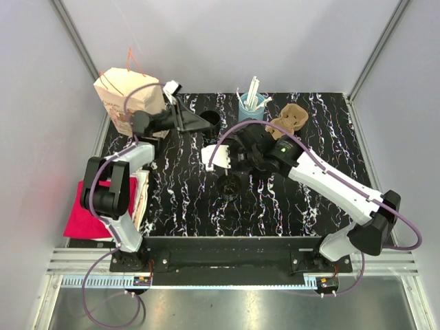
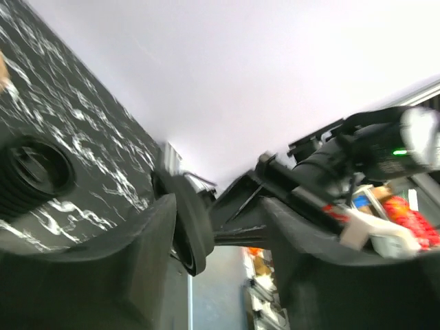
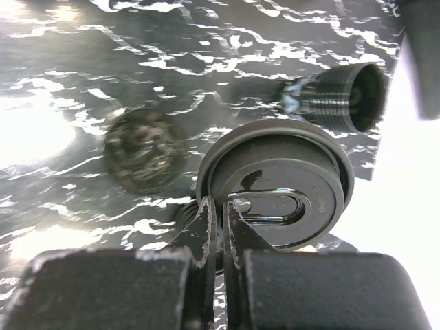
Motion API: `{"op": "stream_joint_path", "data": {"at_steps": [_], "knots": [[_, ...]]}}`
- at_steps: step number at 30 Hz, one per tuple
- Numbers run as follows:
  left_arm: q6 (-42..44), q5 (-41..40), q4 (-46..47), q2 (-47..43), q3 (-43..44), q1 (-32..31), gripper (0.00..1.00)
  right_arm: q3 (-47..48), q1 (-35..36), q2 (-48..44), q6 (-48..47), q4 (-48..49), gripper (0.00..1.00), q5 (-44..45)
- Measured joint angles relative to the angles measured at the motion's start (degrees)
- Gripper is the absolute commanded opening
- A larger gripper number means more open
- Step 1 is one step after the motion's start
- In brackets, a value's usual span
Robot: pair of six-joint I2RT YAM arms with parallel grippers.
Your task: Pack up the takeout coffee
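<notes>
The takeout coffee's round black lid point(image 3: 275, 185) fills the right wrist view, with a bit of ribbed cup wall under its near-left edge. My right gripper point(image 3: 221, 206) is shut on the lid's near rim, next to a small pale mark. In the top view the right gripper point(image 1: 232, 167) hangs over mid-table and hides the coffee. My left gripper point(image 1: 204, 124) is open at the back, turned on its side. In the left wrist view the left gripper point(image 2: 220, 213) has its fingers wide apart, and the lid point(image 2: 189, 227) shows edge-on by the left finger.
A lidless ribbed black cup point(image 1: 211, 120) point(image 3: 337, 96) stands by the left fingertips near the mat's far edge. A dark round thing point(image 1: 228, 185) sits just in front of the right gripper, blurred in the right wrist view point(image 3: 144, 151). Paper bag point(image 1: 127, 93), light-blue straw cup point(image 1: 252, 103), brown cardboard piece point(image 1: 287, 120), red cloth point(image 1: 86, 213).
</notes>
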Motion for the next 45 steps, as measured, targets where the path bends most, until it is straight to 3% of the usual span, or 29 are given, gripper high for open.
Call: {"op": "stream_joint_path", "data": {"at_steps": [1, 7, 10, 13, 15, 19, 24, 30, 38, 45], "knots": [[-0.2, 0.2, 0.1, 0.0, 1.5, 1.4, 0.99, 0.7, 0.0, 0.0, 0.3, -1.9, 0.00, -0.9], [2.6, 2.5, 0.6, -2.2, 5.9, 9.5, 0.99, 2.6, 0.0, 0.2, 1.1, -8.8, 0.00, -3.8], [10.8, 3.1, -2.1, -5.7, 5.1, 12.4, 0.99, 2.6, 0.0, 1.6, 1.8, -11.4, 0.00, -4.4], [31.1, 2.1, -20.3, -12.5, 4.0, 14.4, 0.99, 2.9, 0.0, 4.8, 3.1, -13.7, 0.00, -5.5], [50.2, -2.5, -40.8, -18.0, 5.0, 14.4, 0.99, 3.9, 0.0, 7.8, 4.4, -15.8, 0.00, -6.7], [68.0, -8.2, -57.3, -24.2, 3.8, 13.5, 0.99, 7.0, 0.0, 12.0, 6.4, -18.8, 0.01, -9.1], [80.3, -16.3, -67.1, -29.8, -3.0, 13.8, 0.99, 11.1, 0.0, 16.1, 8.5, -22.1, 0.02, -12.1], [85.4, -21.9, -72.1, -33.0, -8.1, 16.9, 0.99, 13.4, 0.0, 20.1, 10.4, -24.5, 0.03, -12.9], [84.4, -23.0, -72.8, -33.1, -8.1, 23.5, 0.99, 13.3, 0.0, 21.3, 13.4, -23.6, 0.03, -10.0], [83.3, -22.9, -72.8, -33.1, -8.1, 24.0, 0.99, 13.3, 0.0, 22.2, 15.1, -21.3, 0.05, -7.0]]}}
